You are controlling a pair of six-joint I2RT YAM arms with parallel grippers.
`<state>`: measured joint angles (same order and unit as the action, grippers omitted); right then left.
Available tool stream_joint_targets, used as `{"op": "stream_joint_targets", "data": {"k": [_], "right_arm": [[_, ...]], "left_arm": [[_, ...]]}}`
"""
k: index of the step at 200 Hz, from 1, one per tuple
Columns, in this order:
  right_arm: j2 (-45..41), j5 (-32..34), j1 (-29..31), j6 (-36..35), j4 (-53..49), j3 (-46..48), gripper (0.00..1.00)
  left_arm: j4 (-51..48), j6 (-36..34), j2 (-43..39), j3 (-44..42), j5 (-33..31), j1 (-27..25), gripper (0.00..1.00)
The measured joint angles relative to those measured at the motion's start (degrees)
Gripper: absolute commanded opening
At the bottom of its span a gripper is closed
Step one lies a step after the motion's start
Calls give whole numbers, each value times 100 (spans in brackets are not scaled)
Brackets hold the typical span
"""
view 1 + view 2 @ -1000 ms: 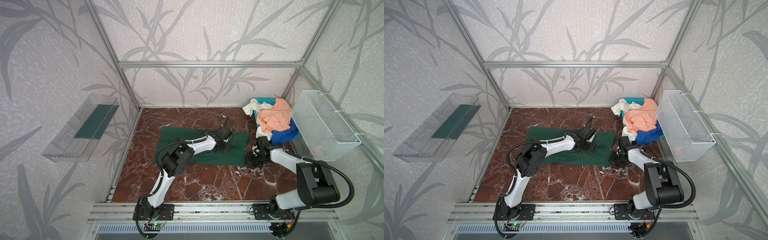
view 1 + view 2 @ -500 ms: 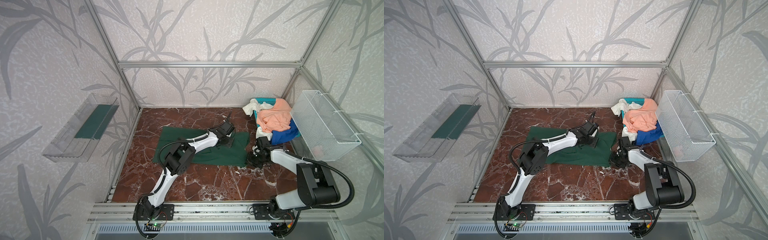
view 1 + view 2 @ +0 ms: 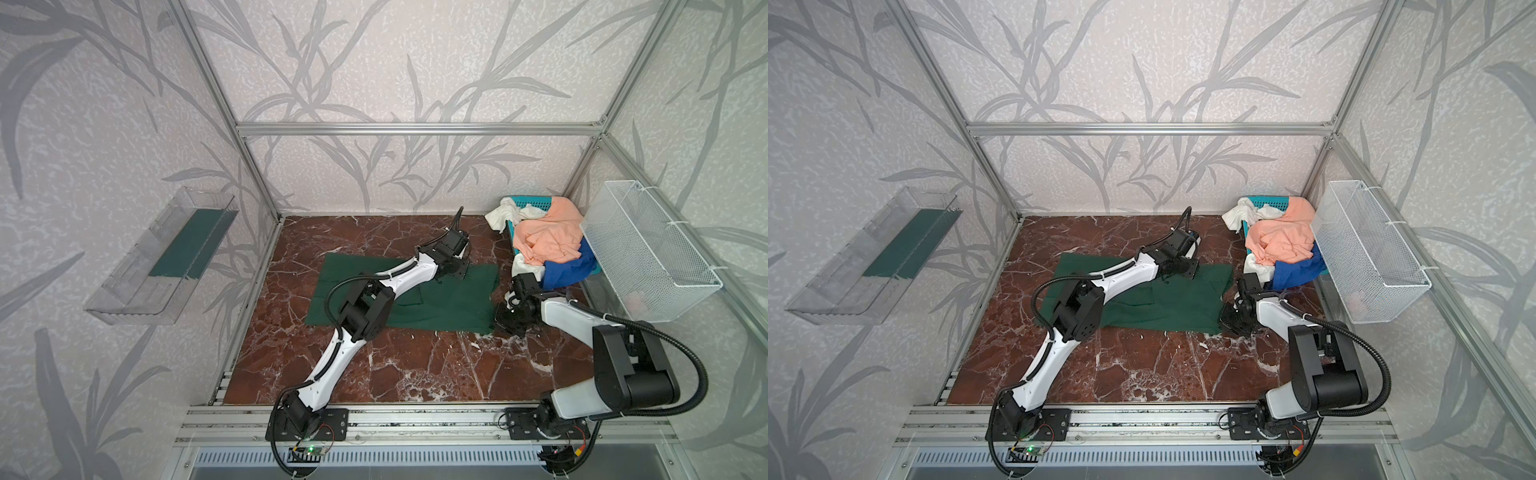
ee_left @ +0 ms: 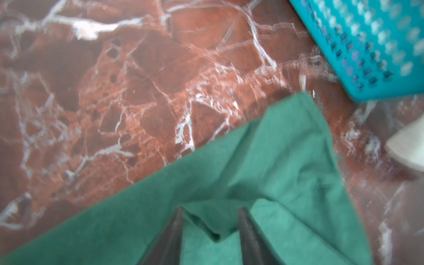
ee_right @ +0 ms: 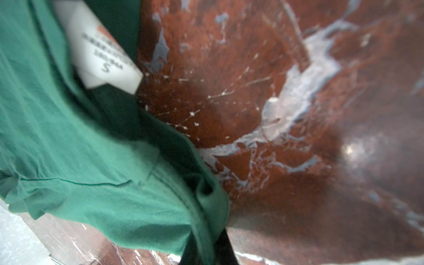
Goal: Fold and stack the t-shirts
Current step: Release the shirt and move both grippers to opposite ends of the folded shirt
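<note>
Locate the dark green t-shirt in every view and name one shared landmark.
Top view: green t-shirt lying mid-floor.
Top view: green t-shirt, same spot.
Left wrist: green t-shirt, corner near teal basket.
Right wrist: green t-shirt showing white label.
Shared landmark: red marble floor.

Count: four or five t-shirts, two baskets, one wall tray, two arms.

T-shirts: one dark forest-green cloth t-shirt (image 3: 449,299) with one white printed label (image 5: 101,52), one peach-orange cloth t-shirt (image 3: 548,241) and one royal blue cloth t-shirt (image 3: 567,272). The white cloth shows as two patches, one (image 3: 505,214) and another (image 3: 525,266), and it cannot be told whether that is one shirt or two. Baskets: one teal slotted plastic basket (image 3: 530,203) and one white wire-mesh basket (image 3: 648,249), two in all. There is one clear plastic wall tray (image 3: 137,291) with one dark green strip (image 3: 187,245) inside it. White-and-black robot arms number two: left arm (image 3: 399,278) and right arm (image 3: 569,318).
</note>
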<state>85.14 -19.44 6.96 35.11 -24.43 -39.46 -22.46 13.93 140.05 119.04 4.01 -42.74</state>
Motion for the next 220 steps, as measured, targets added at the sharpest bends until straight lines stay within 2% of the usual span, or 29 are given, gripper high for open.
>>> {"op": "stream_joint_targets", "data": {"k": [10,25,51,85,142,170,220], "right_arm": [[-15,-7,2,20,-2,-50,51],[-79,-4,31,17,-42,-101,66],[-354,264,22,4,-378,-103,78],[-997,752,155,-50,-1019,-267,80],[-1421,1198,1130,-44,-1217,-892,80],[-979,1246,1576,59,-1172,-1250,81],[409,1438,1991,216,-1060,-2162,81]], "left_arm": [[15,-120,-15,0,-103,20,75],[13,-284,-44,-7,-271,52,79],[-13,-466,-293,-120,-761,125,82],[177,-649,-1296,-979,-1526,199,88],[911,-378,-3886,-3838,-2391,529,93],[949,9,-4756,-5141,-2636,933,94],[828,750,-5353,-6693,-2629,1794,97]]}}
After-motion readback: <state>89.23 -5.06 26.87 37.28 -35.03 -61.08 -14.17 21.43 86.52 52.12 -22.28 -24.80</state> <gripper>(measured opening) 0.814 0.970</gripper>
